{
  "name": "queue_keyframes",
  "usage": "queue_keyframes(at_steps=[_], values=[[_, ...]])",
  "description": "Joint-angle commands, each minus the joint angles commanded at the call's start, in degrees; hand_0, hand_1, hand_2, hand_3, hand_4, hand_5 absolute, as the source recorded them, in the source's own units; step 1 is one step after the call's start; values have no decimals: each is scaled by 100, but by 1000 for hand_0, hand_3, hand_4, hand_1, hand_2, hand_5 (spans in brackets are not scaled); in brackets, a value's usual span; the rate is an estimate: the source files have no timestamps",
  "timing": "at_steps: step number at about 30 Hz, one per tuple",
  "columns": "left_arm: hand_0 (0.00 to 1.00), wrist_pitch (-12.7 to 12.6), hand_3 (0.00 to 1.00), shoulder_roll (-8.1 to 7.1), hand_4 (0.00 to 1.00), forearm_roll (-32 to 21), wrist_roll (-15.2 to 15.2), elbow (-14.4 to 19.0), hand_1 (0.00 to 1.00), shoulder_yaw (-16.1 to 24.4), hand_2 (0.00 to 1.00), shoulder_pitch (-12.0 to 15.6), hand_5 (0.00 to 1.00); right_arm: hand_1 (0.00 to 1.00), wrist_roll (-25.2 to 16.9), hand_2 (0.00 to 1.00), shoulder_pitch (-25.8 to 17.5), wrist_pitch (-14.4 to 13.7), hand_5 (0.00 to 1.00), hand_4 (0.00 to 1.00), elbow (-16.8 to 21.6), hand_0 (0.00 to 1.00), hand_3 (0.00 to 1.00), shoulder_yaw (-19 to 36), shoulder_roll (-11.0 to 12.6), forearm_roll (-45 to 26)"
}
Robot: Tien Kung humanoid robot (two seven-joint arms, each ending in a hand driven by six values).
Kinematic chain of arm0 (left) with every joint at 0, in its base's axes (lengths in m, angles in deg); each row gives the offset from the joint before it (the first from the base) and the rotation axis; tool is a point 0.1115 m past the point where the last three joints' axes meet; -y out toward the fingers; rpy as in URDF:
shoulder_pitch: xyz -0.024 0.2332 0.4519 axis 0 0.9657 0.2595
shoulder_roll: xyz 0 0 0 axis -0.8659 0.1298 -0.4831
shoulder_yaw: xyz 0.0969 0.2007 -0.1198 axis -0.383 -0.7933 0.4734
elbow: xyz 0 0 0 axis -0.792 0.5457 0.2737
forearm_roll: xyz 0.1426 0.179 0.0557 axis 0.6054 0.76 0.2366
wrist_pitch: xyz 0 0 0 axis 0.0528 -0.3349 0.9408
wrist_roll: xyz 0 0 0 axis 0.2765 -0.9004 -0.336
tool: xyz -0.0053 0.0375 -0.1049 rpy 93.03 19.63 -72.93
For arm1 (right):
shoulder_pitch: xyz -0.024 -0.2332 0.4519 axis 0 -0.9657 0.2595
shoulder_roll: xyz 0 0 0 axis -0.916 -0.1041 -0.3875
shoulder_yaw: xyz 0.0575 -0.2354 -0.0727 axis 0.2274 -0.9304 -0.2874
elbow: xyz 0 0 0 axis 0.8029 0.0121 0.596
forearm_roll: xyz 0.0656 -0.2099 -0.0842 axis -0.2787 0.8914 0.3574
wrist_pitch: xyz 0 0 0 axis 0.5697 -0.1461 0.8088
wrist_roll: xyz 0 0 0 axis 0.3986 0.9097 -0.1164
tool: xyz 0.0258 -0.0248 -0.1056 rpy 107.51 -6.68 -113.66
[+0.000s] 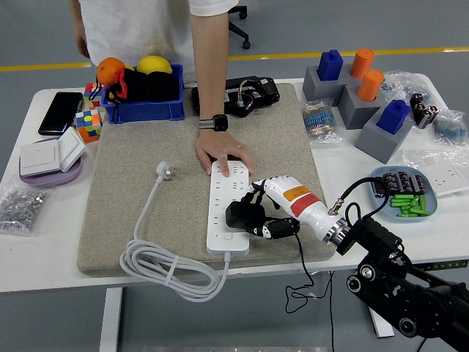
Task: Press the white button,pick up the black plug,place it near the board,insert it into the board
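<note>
While the white desk [44, 253] carried a grey felt mat [146, 169], a person's hand [223, 155] pinned the white power strip [229, 213], apparently to steady it. Over it, the right hand [258, 213] gripped the black plug [242, 214]. No lettering was legible.

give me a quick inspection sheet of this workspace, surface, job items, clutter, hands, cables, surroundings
surface: white table with grey felt mat
job's things: white power strip on mat; black plug over its near half
clutter: blue bin, cube puzzles, phone, block stands, battery dish
grippers: right hand grips plug; left not in view
cables: strip's white cord coiled at the near edge
surroundings: person's hand steadies strip's far end
</note>
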Motion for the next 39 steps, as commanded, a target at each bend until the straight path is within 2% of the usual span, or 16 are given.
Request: queue_keyframes(at_steps=[39], values=[[468, -5, 578, 2, 568, -29, -8, 0, 496, 6, 510, -13, 286, 110, 99, 134, 182, 80, 2, 737, 36, 191, 540, -94, 51, 387]])
